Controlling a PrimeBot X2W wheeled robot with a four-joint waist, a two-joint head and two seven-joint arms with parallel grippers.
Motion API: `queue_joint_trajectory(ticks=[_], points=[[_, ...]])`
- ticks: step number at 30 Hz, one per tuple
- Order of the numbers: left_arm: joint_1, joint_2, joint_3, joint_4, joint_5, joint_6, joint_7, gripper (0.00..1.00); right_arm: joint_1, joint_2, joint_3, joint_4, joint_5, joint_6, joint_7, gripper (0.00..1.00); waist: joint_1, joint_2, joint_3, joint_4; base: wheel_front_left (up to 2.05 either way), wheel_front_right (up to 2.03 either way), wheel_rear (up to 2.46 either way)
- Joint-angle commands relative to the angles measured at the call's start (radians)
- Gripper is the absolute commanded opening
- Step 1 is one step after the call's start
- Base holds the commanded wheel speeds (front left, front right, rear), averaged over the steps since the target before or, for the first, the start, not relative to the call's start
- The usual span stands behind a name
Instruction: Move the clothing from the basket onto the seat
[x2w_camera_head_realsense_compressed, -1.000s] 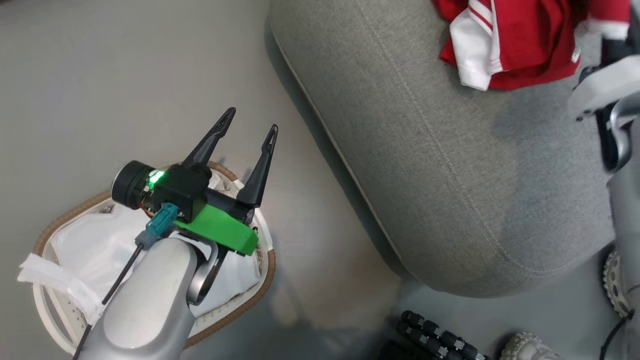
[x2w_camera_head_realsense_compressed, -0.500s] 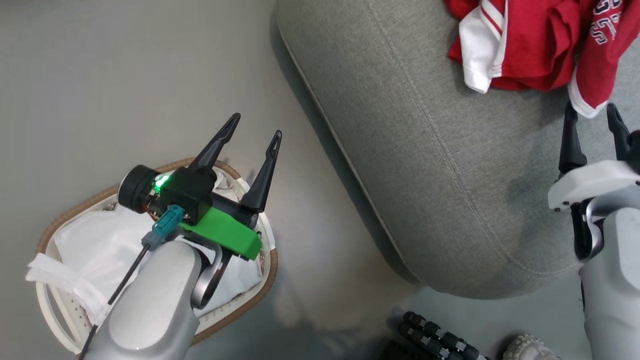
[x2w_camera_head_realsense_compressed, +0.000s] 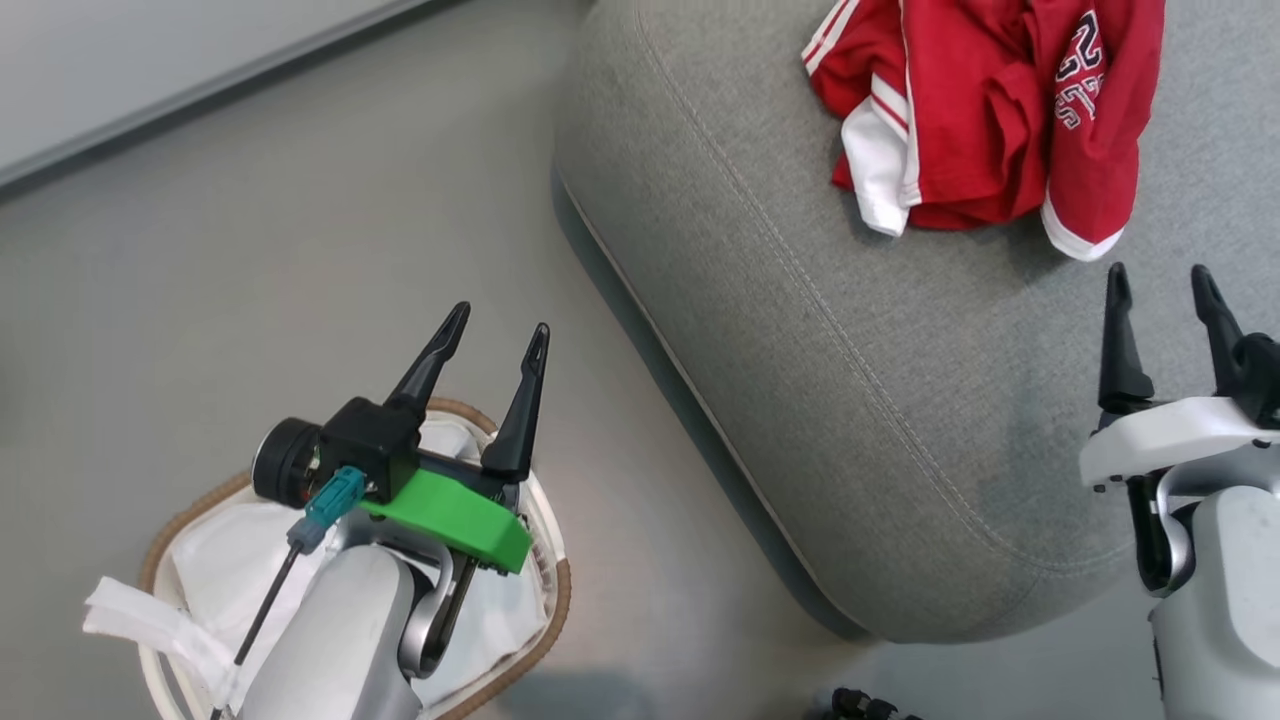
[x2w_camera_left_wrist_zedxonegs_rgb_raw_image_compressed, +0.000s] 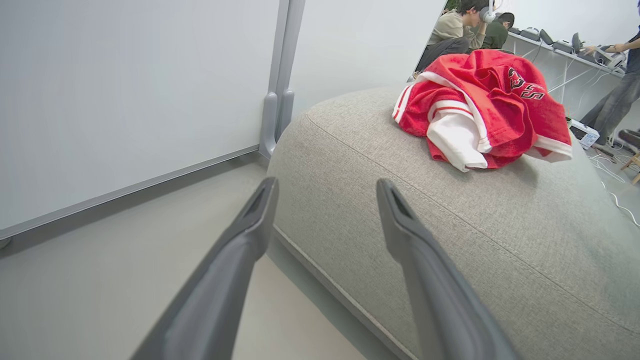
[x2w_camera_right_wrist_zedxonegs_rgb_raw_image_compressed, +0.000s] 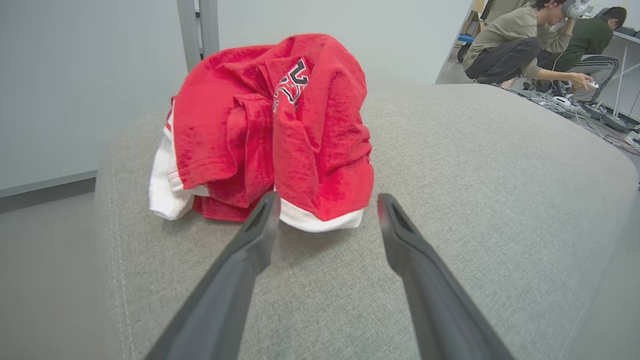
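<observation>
The red clothing (x2w_camera_head_realsense_compressed: 985, 120) with white panels and stripe trim lies heaped on the grey seat (x2w_camera_head_realsense_compressed: 850, 400), lettering showing on one fold. It also appears in the left wrist view as clothing (x2w_camera_left_wrist_zedxonegs_rgb_raw_image_compressed: 480, 110) and in the right wrist view as clothing (x2w_camera_right_wrist_zedxonegs_rgb_raw_image_compressed: 272, 130). My right gripper (x2w_camera_head_realsense_compressed: 1160, 285) stands open just short of the heap, holding nothing. My left gripper (x2w_camera_head_realsense_compressed: 497, 325) is open over the floor above the basket (x2w_camera_head_realsense_compressed: 555, 590), which holds white lining (x2w_camera_head_realsense_compressed: 225, 560).
Grey floor (x2w_camera_head_realsense_compressed: 300, 280) runs between basket and seat. A wall base with a metal post (x2w_camera_left_wrist_zedxonegs_rgb_raw_image_compressed: 277, 100) stands behind the seat. People sit and stand at desks in the background (x2w_camera_right_wrist_zedxonegs_rgb_raw_image_compressed: 530, 45), with cables on the floor there.
The head camera has tilted, shifting the whole picture. My right gripper came back from the clothing, open and empty, and the lettered garment now lies on the seat. The left arm kept its pose.
</observation>
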Motion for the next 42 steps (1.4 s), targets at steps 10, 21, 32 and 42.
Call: queue_joint_trajectory(ticks=[10,21,32,42], points=[[0.096,-0.052,0.126,0.008,0.041,-0.003,-0.001,1.0,0.034,0.034,0.139,-0.074,0.04,-0.001,-0.001,1.0,0.0,0.0,-0.144,0.17,0.0,0.0,0.0],[0.171,-0.088,0.318,0.054,0.082,-0.003,-0.001,1.0,0.044,0.049,0.228,-0.035,0.055,-0.001,-0.001,1.0,0.0,0.0,-0.205,0.335,0.0,0.0,0.0],[0.247,-0.099,0.456,0.085,0.115,-0.003,-0.001,1.0,0.094,0.049,0.276,0.002,0.086,-0.001,-0.001,1.0,0.0,0.0,-0.266,0.423,0.0,0.0,0.0],[0.322,-0.099,0.454,0.082,0.088,-0.003,-0.001,1.0,0.169,0.049,0.275,0.02,0.099,-0.001,-0.001,1.0,0.0,0.0,-0.323,0.417,0.0,0.0,0.0]])
